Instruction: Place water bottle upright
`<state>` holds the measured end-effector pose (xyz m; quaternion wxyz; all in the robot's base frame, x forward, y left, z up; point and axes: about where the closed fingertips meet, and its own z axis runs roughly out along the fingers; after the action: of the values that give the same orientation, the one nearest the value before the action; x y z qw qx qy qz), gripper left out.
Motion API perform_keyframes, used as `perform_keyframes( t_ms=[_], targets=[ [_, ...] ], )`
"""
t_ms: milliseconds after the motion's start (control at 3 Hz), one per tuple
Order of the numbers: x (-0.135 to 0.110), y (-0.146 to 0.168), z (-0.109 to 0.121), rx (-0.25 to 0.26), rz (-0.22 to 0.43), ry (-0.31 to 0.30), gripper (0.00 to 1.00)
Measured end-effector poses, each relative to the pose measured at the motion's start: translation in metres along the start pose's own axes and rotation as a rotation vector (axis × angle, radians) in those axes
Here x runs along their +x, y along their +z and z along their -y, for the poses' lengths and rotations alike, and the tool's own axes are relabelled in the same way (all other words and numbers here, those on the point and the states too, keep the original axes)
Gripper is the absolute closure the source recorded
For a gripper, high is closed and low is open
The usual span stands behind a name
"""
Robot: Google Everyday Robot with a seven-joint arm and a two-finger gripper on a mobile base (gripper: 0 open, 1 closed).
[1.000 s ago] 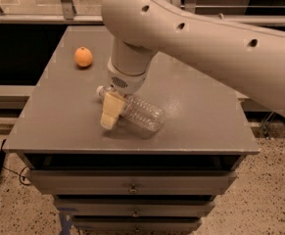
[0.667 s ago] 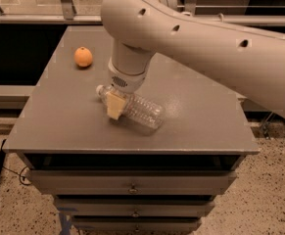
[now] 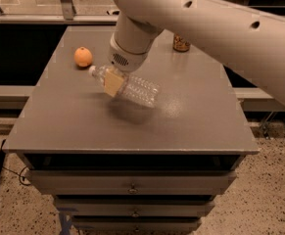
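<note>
Over the grey bench [image 3: 191, 121], the gripper [image 3: 113, 82] pinches in its jaws the clear ribbed plastic water bottle [image 3: 139, 90], long axis sideways, white cap [image 3: 92, 70] pointing left.

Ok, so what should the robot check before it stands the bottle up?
1. Gripper shut on the clear ribbed plastic water bottle: ok, it clamps near the neck.
2. Bottle off the grey table: ok, it looks lifted, with a shadow underneath.
3. Bottle upright: not ok, it is tilted, with the white cap pointing up and left.
4. Round orange fruit out of the way: ok, it sits apart on the table, beyond the cap.
5. Gold-brown drink can out of the way: ok, it stands apart at the back edge, partly hidden by the arm.
</note>
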<state>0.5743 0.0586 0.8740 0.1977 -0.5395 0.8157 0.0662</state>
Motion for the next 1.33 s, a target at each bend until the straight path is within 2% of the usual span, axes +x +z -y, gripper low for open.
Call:
perform_keyframes(
  t_ms=[333,1000,1333],
  targets=[
    [-0.019,-0.027,0.011,-0.056,0.186,-0.018,1.00],
    [-0.018,-0.070,0.024,-0.209,0.637,-0.030,1.00],
    [-0.024,-0.102,0.015,-0.285,0.890,-0.068,1.00]
  ],
)
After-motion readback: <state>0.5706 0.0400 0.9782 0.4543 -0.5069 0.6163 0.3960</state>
